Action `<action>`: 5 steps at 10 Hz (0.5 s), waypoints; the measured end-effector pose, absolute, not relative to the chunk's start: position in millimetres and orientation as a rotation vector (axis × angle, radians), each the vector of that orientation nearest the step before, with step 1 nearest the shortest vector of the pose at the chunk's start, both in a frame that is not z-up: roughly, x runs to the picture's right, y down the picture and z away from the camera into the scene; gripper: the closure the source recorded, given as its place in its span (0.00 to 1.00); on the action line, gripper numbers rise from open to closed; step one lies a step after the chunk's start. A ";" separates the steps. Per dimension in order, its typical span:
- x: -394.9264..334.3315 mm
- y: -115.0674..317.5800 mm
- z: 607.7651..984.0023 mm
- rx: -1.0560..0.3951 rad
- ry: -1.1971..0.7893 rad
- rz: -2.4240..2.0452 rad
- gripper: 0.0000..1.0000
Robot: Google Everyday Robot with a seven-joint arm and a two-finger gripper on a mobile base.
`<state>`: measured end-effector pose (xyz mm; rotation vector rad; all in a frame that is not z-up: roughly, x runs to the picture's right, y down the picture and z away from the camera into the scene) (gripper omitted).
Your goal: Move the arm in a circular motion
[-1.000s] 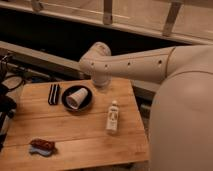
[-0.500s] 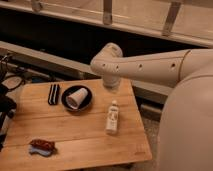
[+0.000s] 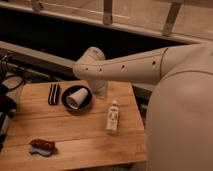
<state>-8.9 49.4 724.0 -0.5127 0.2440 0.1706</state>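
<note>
The arm (image 3: 135, 67), rigid and heavy-looking and needing no grasp, reaches leftward over the table (image 3: 75, 140) above a cup (image 3: 76, 98) in a bowl (image 3: 90, 102) and a bottle (image 3: 113, 117), its gripper out of sight, pressed together.

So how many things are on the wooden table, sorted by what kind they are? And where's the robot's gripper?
Bowls: 1, the black bowl
Cups: 1, the white cup lying in it
Bottles: 1, the small bottle, lying on its side
Dark flat things: 1, the black item left of the bowl
Snack things: 1, the small packet
Other things: 1, the blue item by the packet
Total: 6
The gripper is hidden; only the arm shows.
</note>
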 end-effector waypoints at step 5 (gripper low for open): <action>12.1 25.0 732.9 -0.490 0.209 0.158 1.00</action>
